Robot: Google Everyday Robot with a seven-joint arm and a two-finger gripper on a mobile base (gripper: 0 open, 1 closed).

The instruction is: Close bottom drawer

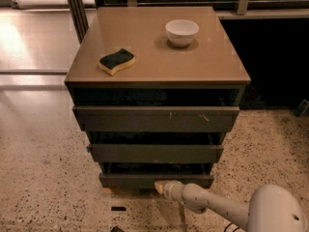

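Contact is seen between the pale-tipped pincer (pixel 161 187) of the white jointed arm (pixel 212 206) and the bottom drawer (pixel 128 180), the lowest and narrowest flat front of the dark olive-grey three-drawer cabinet (pixel 154 120). The pincer is placed at the lower edge of that front, near its middle, low over the speckled floor (pixel 48 197). Pincer state cannot be told; nothing is seen grasped.

The drawer front's long axis runs left-right across the view. The arm is laid in from the lower right, at a slant to that axis. The drawer lies directly beyond the pincer tip, toward the cabinet body, so a push straight inward, away from the camera, is judged to be needed.

A narrow dark gap is seen above the bottom drawer, under the mid-width drawer front (pixel 154 153). The drawer is judged nearly shut, with little travel remaining. Contact is roughly centred, so a skewed push is less of a risk.

The yellow-and-dark sponge (pixel 117 61) and white bowl (pixel 182 32), on the tan surface (pixel 203 62) well above the bottom drawer, are not involved.
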